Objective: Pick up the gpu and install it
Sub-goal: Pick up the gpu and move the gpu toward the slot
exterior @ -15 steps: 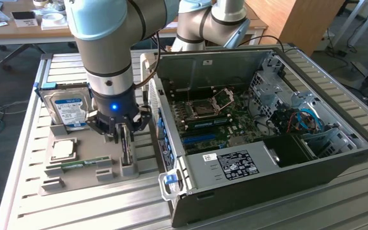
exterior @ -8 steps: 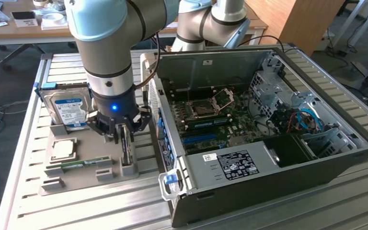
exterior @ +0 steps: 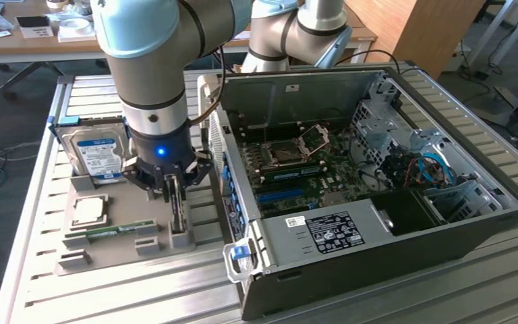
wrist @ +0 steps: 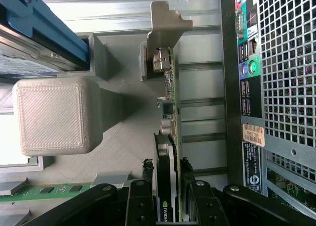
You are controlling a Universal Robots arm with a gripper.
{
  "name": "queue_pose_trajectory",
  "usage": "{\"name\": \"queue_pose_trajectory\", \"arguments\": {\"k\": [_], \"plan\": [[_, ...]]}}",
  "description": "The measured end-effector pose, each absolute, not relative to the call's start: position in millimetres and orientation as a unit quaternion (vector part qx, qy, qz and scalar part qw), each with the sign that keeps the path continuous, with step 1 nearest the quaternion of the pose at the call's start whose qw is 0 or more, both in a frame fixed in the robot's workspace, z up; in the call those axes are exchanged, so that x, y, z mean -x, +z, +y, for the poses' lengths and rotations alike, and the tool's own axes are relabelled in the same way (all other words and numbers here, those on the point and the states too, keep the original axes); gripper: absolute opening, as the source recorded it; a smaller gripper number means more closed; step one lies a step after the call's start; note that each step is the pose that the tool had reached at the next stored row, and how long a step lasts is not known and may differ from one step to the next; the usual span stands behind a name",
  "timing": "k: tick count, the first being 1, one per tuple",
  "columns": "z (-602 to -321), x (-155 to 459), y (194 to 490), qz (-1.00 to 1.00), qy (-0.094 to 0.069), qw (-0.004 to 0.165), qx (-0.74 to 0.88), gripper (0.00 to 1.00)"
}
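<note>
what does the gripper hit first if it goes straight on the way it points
The gpu, standing on edge in the grey holder, directly ahead of the gripper; contact is unclear.

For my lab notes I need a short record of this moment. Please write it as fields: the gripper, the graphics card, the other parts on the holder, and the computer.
gripper: down at the upper edge of the graphics card
graphics card: stands on edge in a slot of the grey holder, not yet in the computer
other parts on holder: hard drive, processor, memory stick
computer: lies on its side beside the holder, open, main board in view
table: slatted metal
</note>
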State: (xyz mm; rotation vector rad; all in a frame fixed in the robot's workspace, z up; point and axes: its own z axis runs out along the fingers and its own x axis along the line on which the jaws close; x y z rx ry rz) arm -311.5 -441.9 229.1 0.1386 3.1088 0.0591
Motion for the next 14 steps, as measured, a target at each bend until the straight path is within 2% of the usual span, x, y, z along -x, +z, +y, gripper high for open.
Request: {"name": "queue_pose_trajectory", "arguments": {"k": [1, 12, 13, 14], "plan": [[-441.9, 311.5, 229.1, 0.999, 0.019, 0.015, -0.045, 0.35], [-441.9, 311.6, 229.1, 0.999, 0.019, 0.014, -0.045, 0.34], [-441.9, 311.5, 229.1, 0.999, 0.019, 0.015, -0.044, 0.27], [-441.9, 311.5, 229.1, 0.999, 0.019, 0.015, -0.045, 0.27]]}}
